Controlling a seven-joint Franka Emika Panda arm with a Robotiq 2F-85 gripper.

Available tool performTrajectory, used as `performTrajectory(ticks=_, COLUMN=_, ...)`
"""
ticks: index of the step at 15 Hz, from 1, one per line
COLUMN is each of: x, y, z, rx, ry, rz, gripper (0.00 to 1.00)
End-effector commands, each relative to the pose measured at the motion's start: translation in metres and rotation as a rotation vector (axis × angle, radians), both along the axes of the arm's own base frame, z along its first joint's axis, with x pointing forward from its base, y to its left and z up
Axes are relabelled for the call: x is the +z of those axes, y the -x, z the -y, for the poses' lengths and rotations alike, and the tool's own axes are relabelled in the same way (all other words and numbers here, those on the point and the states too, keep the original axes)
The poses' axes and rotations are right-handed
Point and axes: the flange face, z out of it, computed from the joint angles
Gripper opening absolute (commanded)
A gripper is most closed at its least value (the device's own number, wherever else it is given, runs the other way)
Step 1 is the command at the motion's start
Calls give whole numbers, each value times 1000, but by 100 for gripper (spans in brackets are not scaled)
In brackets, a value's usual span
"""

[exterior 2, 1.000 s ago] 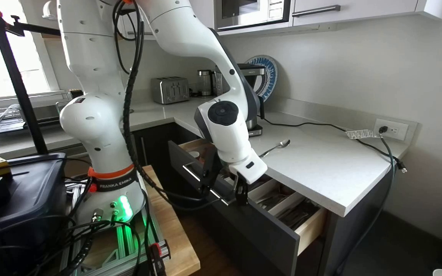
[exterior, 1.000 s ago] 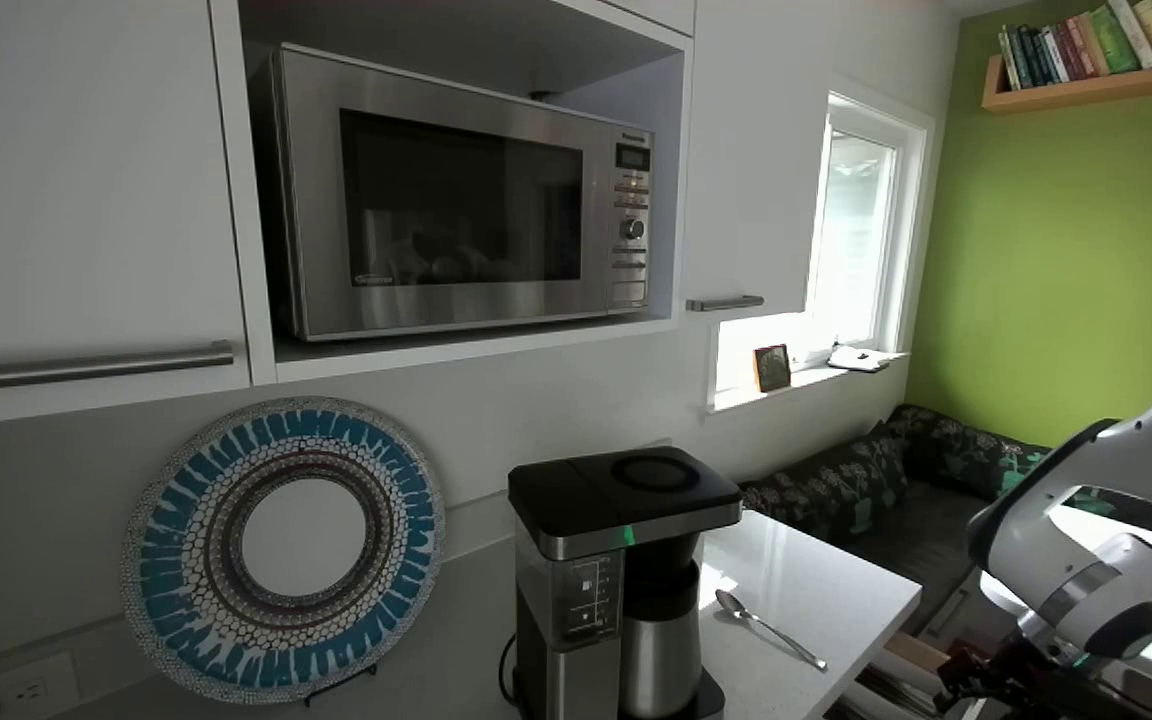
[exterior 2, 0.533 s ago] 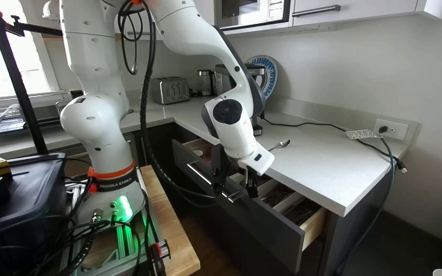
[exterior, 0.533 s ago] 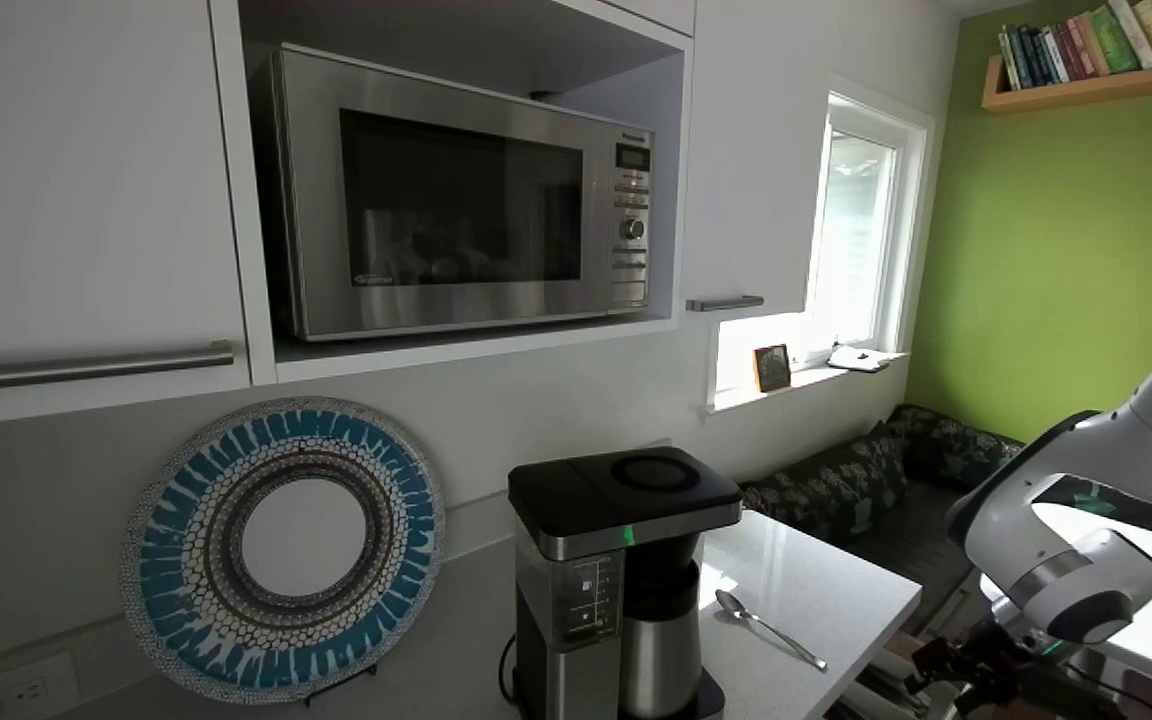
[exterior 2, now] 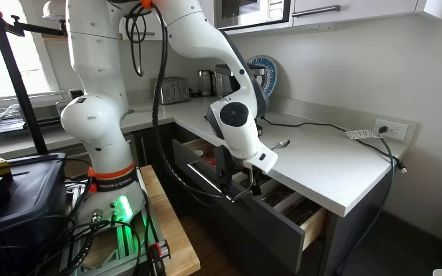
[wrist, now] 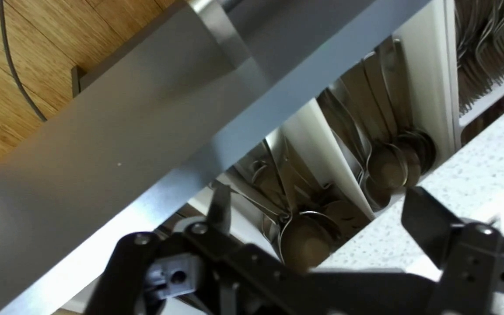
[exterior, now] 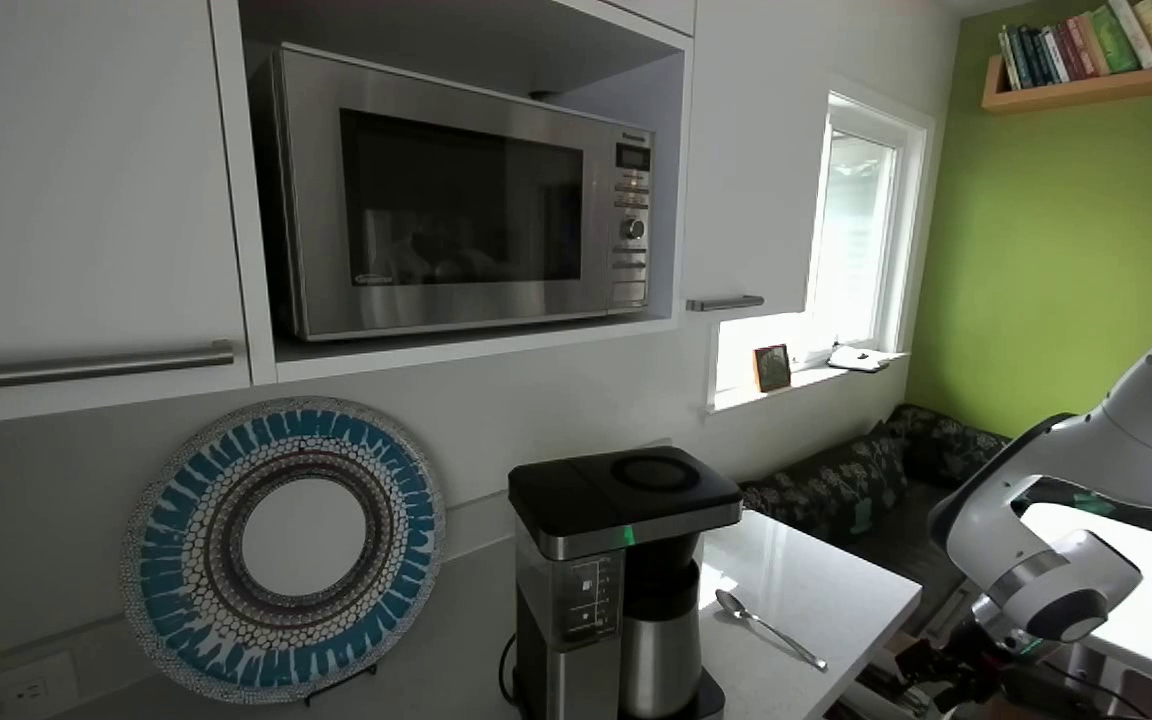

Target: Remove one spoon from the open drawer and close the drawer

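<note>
The spoon [exterior: 769,630] lies on the surface [exterior: 841,590], lower right in an exterior view; my gripper [wrist: 320,208], spread wide, is at the open drawer [exterior 2: 271,232]. Closing seems in hand; next, I should push it inward.

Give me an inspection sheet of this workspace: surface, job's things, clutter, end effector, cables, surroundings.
Surface: pale speckled counter.
Job's things: spoon lying on the counter; drawer open, cutlery inside.
Clutter: coffee machine on the counter, toaster farther along.
End effector: open at the drawer, gripping nothing; any contact with it unclear.
Cables: black cord across the counter; thick cable hanging along the arm.
Surroundings: microwave, window, wooden bookshelf.
</note>
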Motion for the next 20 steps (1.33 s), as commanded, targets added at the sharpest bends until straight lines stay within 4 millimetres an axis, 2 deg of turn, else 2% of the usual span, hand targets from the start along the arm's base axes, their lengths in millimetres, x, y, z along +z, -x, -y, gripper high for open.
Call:
performTrajectory(ticks=1, x=18, y=11, z=8, rx=6, ry=52, rz=7, gripper=100)
performTrajectory(ticks=4, x=26, y=23, z=12, rx=23, ry=90, rz=-36, gripper=100)
performTrajectory(ticks=9, x=6, y=35, z=9, rx=82, ry=89, rz=-199, gripper=100)
performTrajectory(ticks=11, x=6, y=36, z=7, rx=92, ry=88, rz=-208, gripper=100)
performTrajectory(ticks=17, x=5, y=19, z=-5, rx=107, ry=59, rz=-133, gripper=100)
performTrajectory(ticks=20, x=-3, y=10, z=-11, rx=117, ry=46, rz=-124, gripper=100)
